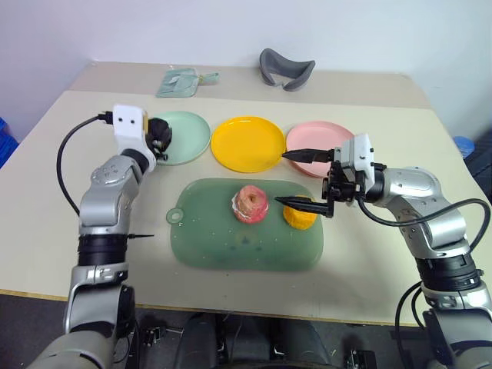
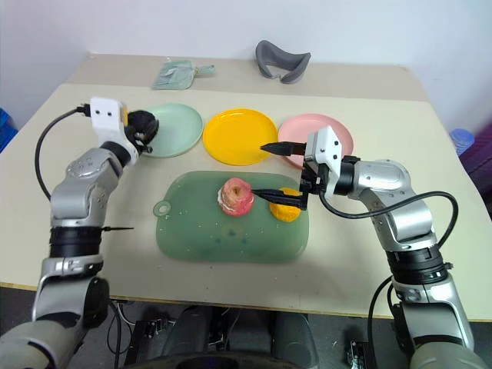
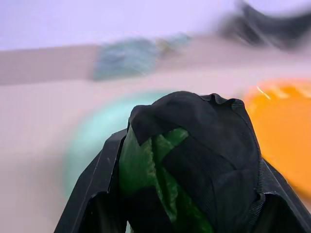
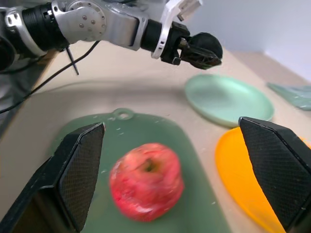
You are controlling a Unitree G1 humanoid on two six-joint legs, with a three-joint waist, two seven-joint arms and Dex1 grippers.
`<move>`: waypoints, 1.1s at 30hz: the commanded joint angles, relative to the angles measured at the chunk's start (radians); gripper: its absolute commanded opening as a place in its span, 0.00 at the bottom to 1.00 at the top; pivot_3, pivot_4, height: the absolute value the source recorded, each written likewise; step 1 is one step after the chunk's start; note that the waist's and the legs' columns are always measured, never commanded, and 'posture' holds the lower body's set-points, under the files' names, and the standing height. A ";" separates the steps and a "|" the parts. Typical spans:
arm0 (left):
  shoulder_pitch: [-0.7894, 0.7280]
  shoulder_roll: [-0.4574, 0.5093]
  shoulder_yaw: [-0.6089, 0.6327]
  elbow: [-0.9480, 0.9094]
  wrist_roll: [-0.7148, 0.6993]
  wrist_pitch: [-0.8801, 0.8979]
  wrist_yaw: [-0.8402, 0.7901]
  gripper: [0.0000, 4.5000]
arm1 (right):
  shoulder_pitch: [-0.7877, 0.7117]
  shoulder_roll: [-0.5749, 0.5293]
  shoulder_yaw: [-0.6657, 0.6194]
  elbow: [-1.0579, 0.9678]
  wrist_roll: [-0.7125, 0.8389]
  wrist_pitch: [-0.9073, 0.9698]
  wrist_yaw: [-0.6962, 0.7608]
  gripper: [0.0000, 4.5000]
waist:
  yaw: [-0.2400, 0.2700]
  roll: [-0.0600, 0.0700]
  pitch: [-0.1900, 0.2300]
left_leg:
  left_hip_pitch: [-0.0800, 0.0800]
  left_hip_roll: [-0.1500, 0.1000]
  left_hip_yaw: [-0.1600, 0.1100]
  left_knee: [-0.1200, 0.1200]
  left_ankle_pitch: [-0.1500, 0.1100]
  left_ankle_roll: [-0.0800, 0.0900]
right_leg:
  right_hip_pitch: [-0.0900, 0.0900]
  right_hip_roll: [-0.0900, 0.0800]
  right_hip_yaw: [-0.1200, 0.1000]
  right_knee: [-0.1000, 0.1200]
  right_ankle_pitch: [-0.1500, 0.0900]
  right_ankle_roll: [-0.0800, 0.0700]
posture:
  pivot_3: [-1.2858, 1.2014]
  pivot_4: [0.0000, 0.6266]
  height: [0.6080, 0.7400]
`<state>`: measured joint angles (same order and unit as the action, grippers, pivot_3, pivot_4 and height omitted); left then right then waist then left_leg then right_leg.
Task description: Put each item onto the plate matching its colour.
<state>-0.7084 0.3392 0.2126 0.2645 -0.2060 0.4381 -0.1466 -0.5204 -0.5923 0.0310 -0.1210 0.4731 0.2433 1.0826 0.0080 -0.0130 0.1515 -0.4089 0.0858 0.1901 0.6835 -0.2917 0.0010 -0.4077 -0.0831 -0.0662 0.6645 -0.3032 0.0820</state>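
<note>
Left gripper (image 1: 160,139) clenches the lumpy green-black piece (image 3: 189,160) over the smooth mint plate (image 1: 188,134); right gripper (image 1: 304,178) gapes beside the apple (image 1: 250,204).

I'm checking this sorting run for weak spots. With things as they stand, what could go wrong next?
1. The left gripper holds the dark green-black piece at the near edge of the mint green plate; released here, it might land on the rim and roll onto the table.
2. The open right gripper has one finger right by the orange fruit while facing the pink-red apple; it could knock the fruit off the tray.
</note>
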 commanded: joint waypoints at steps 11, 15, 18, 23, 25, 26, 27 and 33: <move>-0.219 -0.072 0.003 0.503 0.093 -0.310 0.186 0.52 | -0.132 0.219 0.003 0.062 -0.120 -0.069 -0.276 1.00 | -0.004 0.000 0.000 | -0.001 0.000 0.004 -0.001 0.000 0.000 | -0.001 0.000 0.000 0.000 0.000 0.000 | 0.52 0.24 1.00; -0.256 -0.056 0.000 0.593 0.105 -0.355 0.182 0.52 | -0.127 0.240 0.009 0.045 -0.124 -0.060 -0.304 1.00 | -0.004 0.000 0.000 | -0.001 0.000 0.004 -0.001 0.000 0.000 | -0.001 0.000 -0.001 0.000 0.000 0.000 | 0.52 0.24 1.00; -0.274 -0.054 0.004 0.634 0.104 -0.383 0.191 0.66 | -0.124 0.243 0.013 0.035 -0.125 -0.056 -0.315 1.00 | -0.004 0.000 0.000 | -0.001 0.000 0.004 -0.001 0.000 0.000 | -0.001 0.000 -0.001 0.000 0.000 0.000 | 0.52 0.24 1.00; -0.278 -0.068 0.019 0.647 0.078 -0.404 0.177 0.99 | -0.114 0.240 0.009 0.025 -0.126 -0.058 -0.327 1.00 | -0.006 0.000 0.000 | -0.001 0.000 0.004 -0.001 0.000 0.000 | -0.001 0.000 -0.001 0.000 0.000 0.000 | 0.52 0.24 1.00; -0.262 -0.065 0.007 0.623 0.101 -0.442 0.203 0.99 | -0.107 0.236 0.005 0.014 -0.121 -0.052 -0.331 1.00 | -0.006 0.000 0.000 | -0.001 0.000 0.004 -0.001 0.000 0.000 | -0.001 0.000 -0.001 0.000 0.000 0.000 | 0.52 0.24 1.00; -0.241 -0.067 0.004 0.591 0.094 -0.462 0.174 0.99 | -0.101 0.234 0.004 0.005 -0.120 -0.048 -0.334 1.00 | -0.007 0.000 0.000 | -0.001 0.000 0.004 -0.001 0.000 0.000 | -0.001 0.000 -0.001 0.000 0.000 0.000 | 0.52 0.24 1.00; -0.219 -0.071 0.006 0.554 0.081 -0.475 0.148 0.99 | -0.096 0.232 0.004 -0.004 -0.120 -0.043 -0.337 1.00 | -0.010 0.000 0.000 | -0.001 0.000 0.004 -0.001 0.000 0.000 | -0.001 0.000 -0.001 0.000 0.000 0.000 | 0.52 0.24 1.00; 0.013 -0.052 -0.021 0.135 -0.089 -0.360 -0.176 0.99 | -0.023 0.202 -0.007 -0.100 -0.109 0.016 -0.358 1.00 | -0.025 0.000 0.000 | -0.001 0.000 0.004 -0.002 0.000 0.000 | -0.001 0.000 -0.001 0.000 0.000 0.000 | 0.52 0.24 1.00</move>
<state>-0.7085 0.2621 0.2062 0.5203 -0.2482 0.0488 -0.2342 -0.5495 -0.3785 0.0493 -0.1613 0.3472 0.2503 0.7324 -0.0167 -0.0131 0.1517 -0.4097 0.0862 0.1938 0.6813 -0.2913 0.0003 -0.4094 -0.0826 -0.0669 0.6649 -0.3033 0.0819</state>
